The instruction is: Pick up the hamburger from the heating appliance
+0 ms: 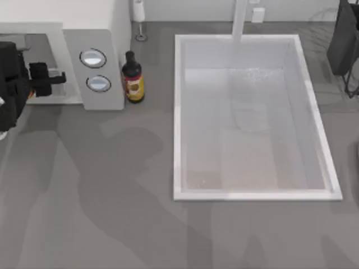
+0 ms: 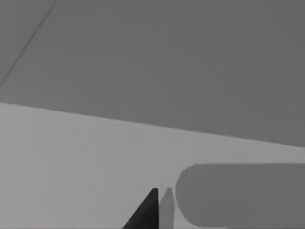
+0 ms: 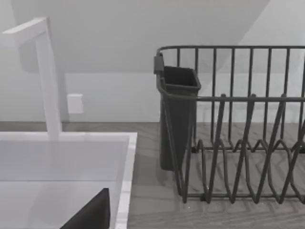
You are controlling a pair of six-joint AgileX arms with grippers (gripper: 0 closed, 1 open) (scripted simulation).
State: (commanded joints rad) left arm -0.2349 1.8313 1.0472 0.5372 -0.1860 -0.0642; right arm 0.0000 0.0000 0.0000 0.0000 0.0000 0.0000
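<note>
Left end effector (image 1: 59, 78) reaching into the heating appliance (image 1: 95, 45) at far left, finger spread impossible to tell, right arm (image 1: 343, 39) parked beyond the sink (image 1: 178, 112), bottle (image 1: 133, 78) beside the dials.

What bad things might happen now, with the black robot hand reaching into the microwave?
1. The left gripper is at the microwave opening, beside the dial panel; it might bump the frame.
2. I can't see the hamburger, so the grab may miss or squash it.
3. The dark bottle stands right beside the microwave; a wide swing out might knock it toward the sink.
The right arm sits parked by the dish rack.
</note>
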